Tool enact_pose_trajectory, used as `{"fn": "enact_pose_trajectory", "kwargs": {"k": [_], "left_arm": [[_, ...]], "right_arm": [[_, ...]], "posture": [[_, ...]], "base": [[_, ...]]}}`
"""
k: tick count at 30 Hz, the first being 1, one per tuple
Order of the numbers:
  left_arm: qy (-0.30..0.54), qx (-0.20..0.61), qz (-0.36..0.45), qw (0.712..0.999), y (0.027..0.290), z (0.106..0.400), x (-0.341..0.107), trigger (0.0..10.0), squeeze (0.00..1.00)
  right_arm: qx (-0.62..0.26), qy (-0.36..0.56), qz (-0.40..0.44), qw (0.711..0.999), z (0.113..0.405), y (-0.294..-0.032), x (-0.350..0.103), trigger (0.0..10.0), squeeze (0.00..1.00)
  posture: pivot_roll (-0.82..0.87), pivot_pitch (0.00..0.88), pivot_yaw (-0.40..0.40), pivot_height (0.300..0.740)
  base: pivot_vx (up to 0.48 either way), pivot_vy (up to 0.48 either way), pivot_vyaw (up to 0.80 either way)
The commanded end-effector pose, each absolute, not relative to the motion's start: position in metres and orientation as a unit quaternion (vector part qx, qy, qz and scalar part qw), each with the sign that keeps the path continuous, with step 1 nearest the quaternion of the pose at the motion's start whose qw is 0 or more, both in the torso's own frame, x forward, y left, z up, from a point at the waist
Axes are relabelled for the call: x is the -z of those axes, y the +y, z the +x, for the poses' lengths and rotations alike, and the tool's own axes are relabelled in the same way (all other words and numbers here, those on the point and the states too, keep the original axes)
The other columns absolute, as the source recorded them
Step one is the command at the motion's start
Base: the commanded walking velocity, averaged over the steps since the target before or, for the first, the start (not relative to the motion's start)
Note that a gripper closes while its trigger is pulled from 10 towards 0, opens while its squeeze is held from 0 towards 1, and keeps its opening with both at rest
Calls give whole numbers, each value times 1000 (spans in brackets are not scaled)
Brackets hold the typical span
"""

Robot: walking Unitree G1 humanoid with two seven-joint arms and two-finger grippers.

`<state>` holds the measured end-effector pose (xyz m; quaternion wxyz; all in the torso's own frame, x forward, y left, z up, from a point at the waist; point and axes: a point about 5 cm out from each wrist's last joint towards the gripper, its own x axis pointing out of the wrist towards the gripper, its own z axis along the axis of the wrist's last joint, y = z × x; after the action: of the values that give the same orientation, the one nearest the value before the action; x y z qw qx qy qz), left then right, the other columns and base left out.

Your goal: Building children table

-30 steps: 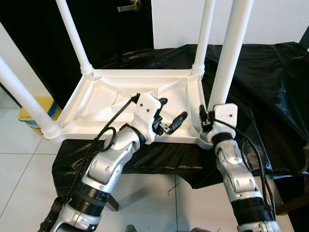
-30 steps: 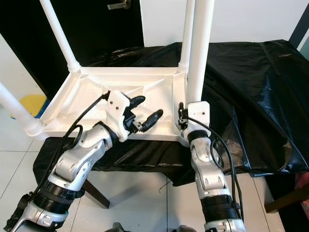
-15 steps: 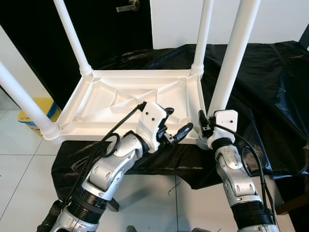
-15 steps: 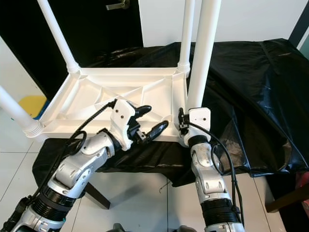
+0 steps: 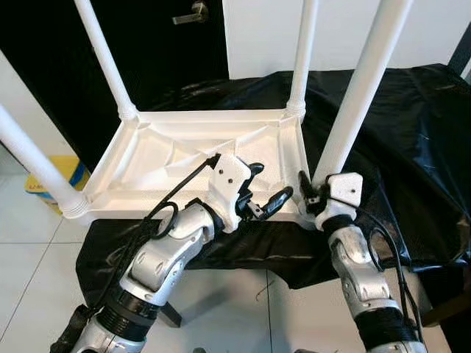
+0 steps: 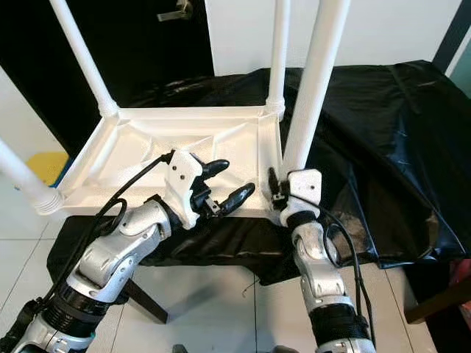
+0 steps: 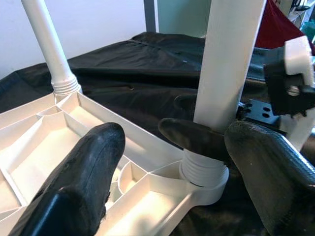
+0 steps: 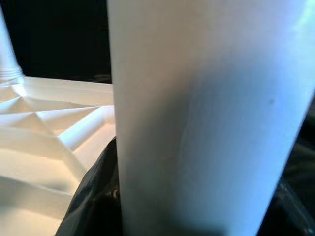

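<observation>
The upturned children table [image 5: 213, 158] lies on the black-covered counter [image 5: 412, 132]. At its 4 o'clock corner, the right tool [image 5: 315, 200] seems clamped on the near leg [image 5: 360, 88]. The left tool [image 5: 263, 190] hovers open; it should brace the frame while the leg turns straight.

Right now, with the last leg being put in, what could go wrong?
1. The near right leg leans; the right claw may cross-thread it in its corner socket.
2. The upturned tabletop overhangs the black-covered surface at its near left corner, so pressing could tip it.
3. The open left claw hovers close and may get bumped.
</observation>
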<state>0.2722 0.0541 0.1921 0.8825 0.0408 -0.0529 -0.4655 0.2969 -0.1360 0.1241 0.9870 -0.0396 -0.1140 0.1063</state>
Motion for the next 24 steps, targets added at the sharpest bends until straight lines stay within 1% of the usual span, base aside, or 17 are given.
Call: {"fn": "enact_pose_trajectory", "kwargs": {"k": [1,6,13,20,23,24], "left_arm": [[-49,534,51,843,51,265,-193,10000,0],[-50,533,51,843,53,266,-196,10000,0],[-51,529,54,845,55,266,-198,10000,0],[-50,527,55,847,58,265,-200,10000,0],[-50,526,56,847,58,264,-201,10000,0],[-50,526,56,847,58,264,-201,10000,0]], "right_arm": [[-137,-61,-48,988,290,-129,-99,10000,0],[-169,-60,-83,980,288,-136,-91,10000,0],[-193,-47,-89,976,290,-137,-85,10000,0],[-217,-42,-64,973,290,-134,-81,10000,0],[-222,-29,-22,974,289,-132,-79,10000,0],[-222,-29,-22,974,289,-132,-79,10000,0]], "posture": [[-110,54,84,740],[-105,62,95,740],[-96,69,102,740],[-88,77,107,740],[-86,80,106,740],[-86,80,106,740]], "base": [[0,0,0],[0,0,0],[0,0,0],[0,0,0],[0,0,0],[0,0,0]]}}
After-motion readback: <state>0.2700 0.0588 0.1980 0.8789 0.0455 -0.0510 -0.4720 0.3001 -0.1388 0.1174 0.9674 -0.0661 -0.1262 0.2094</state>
